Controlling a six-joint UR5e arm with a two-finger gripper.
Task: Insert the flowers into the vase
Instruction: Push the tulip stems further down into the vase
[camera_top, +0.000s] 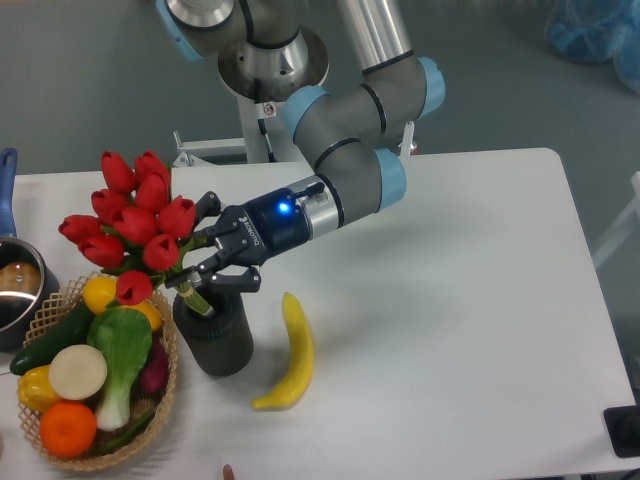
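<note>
The gripper (197, 258) is clamped on the stems of the flowers (135, 220), which lean left with their stem ends inside the vase (215, 335) beside the banana (289, 352).

Gripper (192, 262) closed on flowers (135, 218), stems dipping into vase (214, 332), red buds leaning left over basket (60, 440) of fruit and vegetables. Banana (289, 352) just right of vase on white worktop (450, 300). Pot (14, 285) at left edge.
</note>
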